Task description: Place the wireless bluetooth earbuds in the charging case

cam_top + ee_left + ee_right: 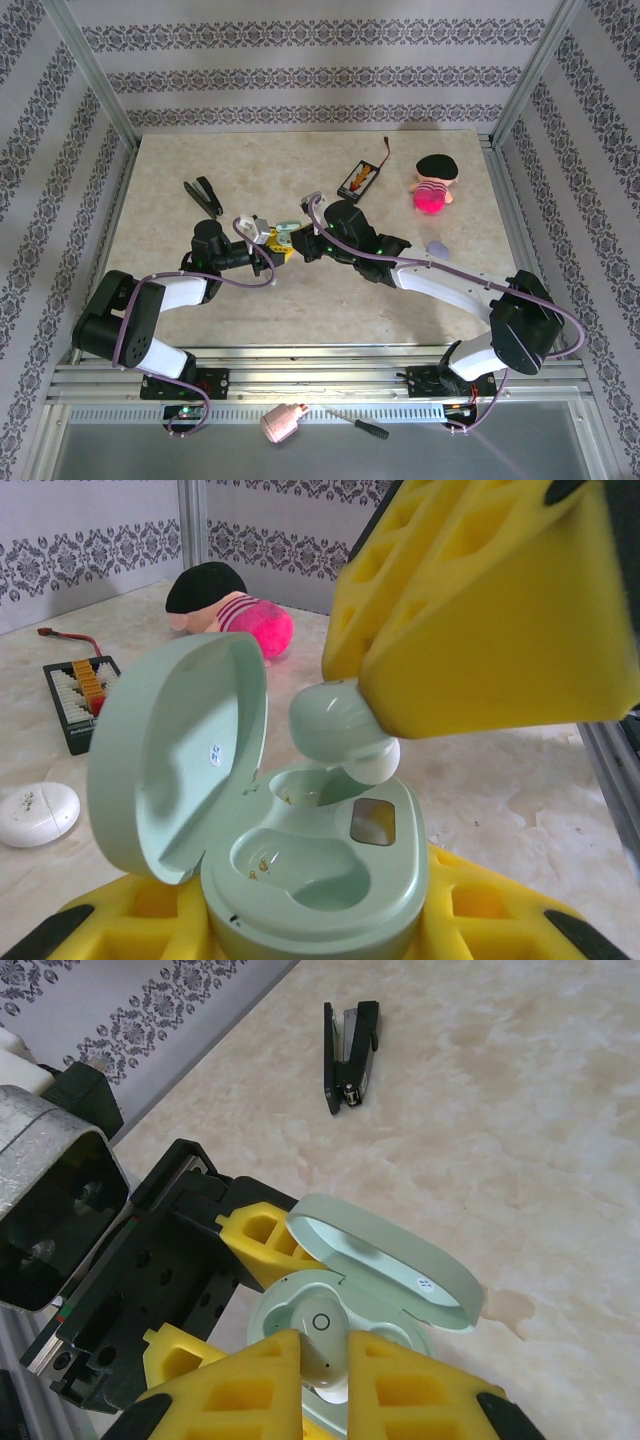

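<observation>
Yellow foam pads [250, 1390] of the right tool [325, 1380] are closed on a mint-green earbud [322, 1345], which is pinched between them with its rounded end protruding. In the left wrist view the earbud hangs tilted over the rear well of the charging case [320, 880]. Its lower end is at the rim of that well; contact cannot be confirmed. The nearer well is open to view and carries small specks.

The charging case is mint green, with its lid [175, 755] hinged open and standing upright. The left tool [272, 247] is clamped on the base of the case, one yellow pad on either side. Both tools meet at mid-counter, raised off the marbled counter [300, 300].

Other items noted:
- A white round disc [38, 813] lies beside the case, apart from it.
- A black battery holder [358, 180] with wires lies toward the far edge.
- A plush doll [435, 185] lies to the right of the battery holder.
- A small lavender piece [437, 246] lies nearer than the doll.
- A black stapler [205, 193] lies at far left.
- A screwdriver [358, 424] and a pink object [283, 424] rest on the front rail.
</observation>
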{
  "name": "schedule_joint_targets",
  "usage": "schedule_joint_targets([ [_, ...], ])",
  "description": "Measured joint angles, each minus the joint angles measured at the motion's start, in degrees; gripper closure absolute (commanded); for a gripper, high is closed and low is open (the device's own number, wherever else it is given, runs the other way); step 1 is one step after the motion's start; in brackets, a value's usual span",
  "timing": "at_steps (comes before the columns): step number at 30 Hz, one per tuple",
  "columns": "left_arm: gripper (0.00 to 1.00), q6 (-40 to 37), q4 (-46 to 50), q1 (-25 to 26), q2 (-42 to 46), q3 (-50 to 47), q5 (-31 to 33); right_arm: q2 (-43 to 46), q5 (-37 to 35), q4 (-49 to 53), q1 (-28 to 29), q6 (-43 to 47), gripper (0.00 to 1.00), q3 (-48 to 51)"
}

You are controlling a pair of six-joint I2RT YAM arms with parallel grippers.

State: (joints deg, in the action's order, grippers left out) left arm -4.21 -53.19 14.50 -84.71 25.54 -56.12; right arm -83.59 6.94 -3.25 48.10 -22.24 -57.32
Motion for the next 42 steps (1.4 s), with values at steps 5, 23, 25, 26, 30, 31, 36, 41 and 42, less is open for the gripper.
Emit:
schedule_joint_targets([
  [5, 0.8, 0.15, 0.0, 0.0, 0.0, 0.0, -0.02, -0.02, -0.24, 0.0, -0.37, 0.15, 0.87, 0.57],
  [23, 0.8, 0.42, 0.0, 0.0, 0.11, -0.02, 0.04, -0.68, -0.26, -1.01, -1.11, -0.28, 0.8, 2.45],
  [25, 0.81, 0.42, -0.02, 0.0, 0.11, -0.02, 0.09, -0.68, -0.2, -1.18, -1.11, -0.55, 0.73, 2.45],
  [26, 0.81, 0.42, -0.02, 0.0, 0.11, 0.0, 0.24, -0.68, -0.24, -1.16, -1.11, -0.57, 0.68, 2.47],
  [30, 0.81, 0.42, -0.15, 0.0, 0.11, -0.02, 1.07, -0.11, -0.7, -1.09, -1.11, -0.46, 0.5, 2.67],
  [31, 0.81, 0.44, -0.22, 0.0, 0.11, -0.02, 1.31, 0.35, -0.98, -1.07, -1.11, -0.37, 0.46, 2.86],
  [36, 0.81, 1.51, -1.81, -1.07, 0.0, -0.04, 2.62, 4.31, -2.16, -1.31, -1.11, -0.31, 0.41, 4.33],
  [41, 0.81, 3.56, -5.09, -4.37, -0.57, -0.04, 4.28, 5.84, -3.08, -2.69, -1.11, -1.14, 0.4, 6.16],
  [42, 0.82, 3.87, -5.31, -5.18, -0.7, -0.02, 4.35, 5.73, -3.08, -2.89, -1.11, -1.66, 0.4, 6.75],
])
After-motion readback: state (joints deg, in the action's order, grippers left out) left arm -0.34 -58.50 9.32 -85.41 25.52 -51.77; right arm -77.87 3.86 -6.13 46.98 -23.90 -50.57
